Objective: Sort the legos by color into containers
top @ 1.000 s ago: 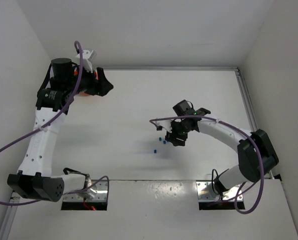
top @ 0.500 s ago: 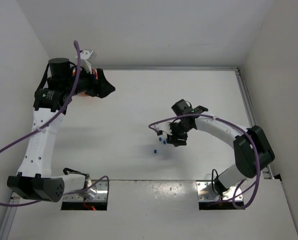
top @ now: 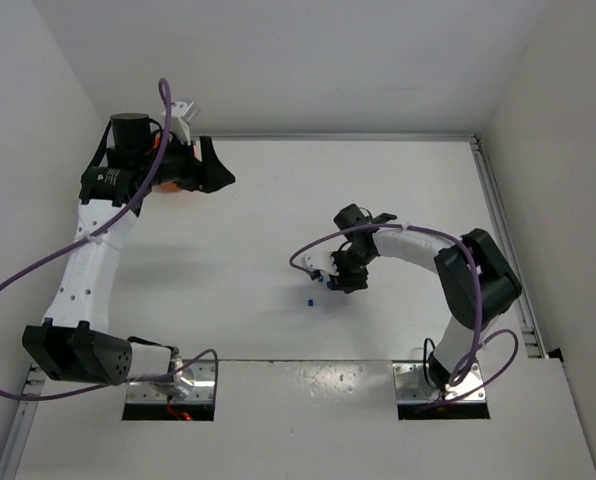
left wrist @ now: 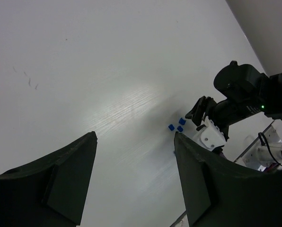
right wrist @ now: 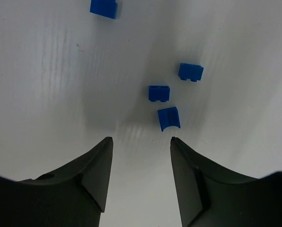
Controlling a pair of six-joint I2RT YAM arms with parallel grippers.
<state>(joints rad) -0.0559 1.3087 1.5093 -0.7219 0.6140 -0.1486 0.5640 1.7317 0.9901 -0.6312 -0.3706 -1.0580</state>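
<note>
REMOTE DESK: My right claw (right wrist: 141, 142) hangs low over the table (right wrist: 41, 75), its fingers (right wrist: 91, 175) spread with nothing between them. Just ahead of the gap lies the curved lego (right wrist: 169, 118), blue. It sits off the centre line, toward the finger on the right of the wrist view, and slightly askew to both fingers. It looks about as long as it is wide, so I read no clear long axis. Directly beyond it is the second lego (right wrist: 159, 93), almost touching it. The third lego (right wrist: 191, 72) lies farther out on the same side, and the fourth lego (right wrist: 103, 8) lies well ahead toward the other finger. I judge the claw must shift sideways toward the curved lego before advancing, and the second lego is close enough to get caught in the same bite. My left claw (left wrist: 135, 137) is also spread and empty and sits well apart from the legos, so the right arm is the nearer one.
</note>
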